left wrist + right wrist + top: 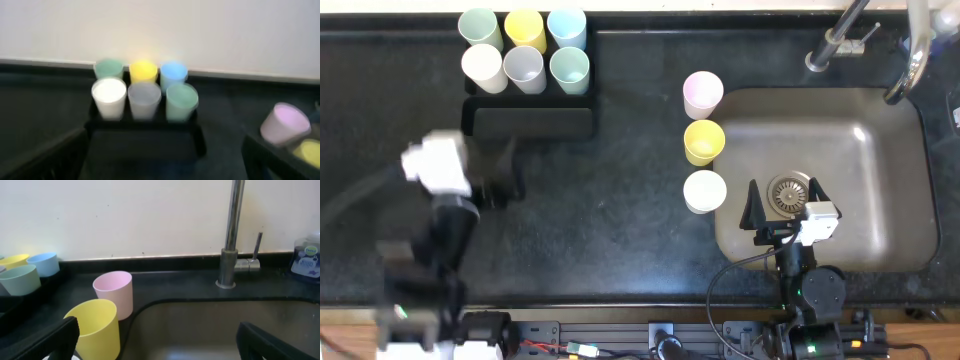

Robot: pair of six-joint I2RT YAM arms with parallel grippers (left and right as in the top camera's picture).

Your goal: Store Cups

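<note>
At the back-left corner of the bench (620,200): a black rack (530,122), back part loaded with six upright cups in two rows of three. Along the rear row, a mint cup (480,26), a yellow cup (525,27), a blue cup (567,25). Just in front of them, a white cup (483,66), a grey cup (525,66), a green cup (569,69), packed close together.

Near the rack's front edge, toward the bench's left side: the left gripper (165,165), released, fingers (50,160) spread wide, grasping nothing, facing the rack.

Past mid-bench, lined up just beside the left rim of the sink (890,150): a pink cup (702,92) nearest the back, a second yellow cup (704,141) next to it, a second white cup (704,191) nearest the front. All three upright, on the bench and outside the basin.

Over the basin's front-left part, near the drain (786,190): the right gripper (784,205), likewise released, fingers (50,340) wide apart, holding nothing.

At the bench's back edge behind the sink: a tap (835,40), and toward the back-right corner a soap bottle (306,255).
</note>
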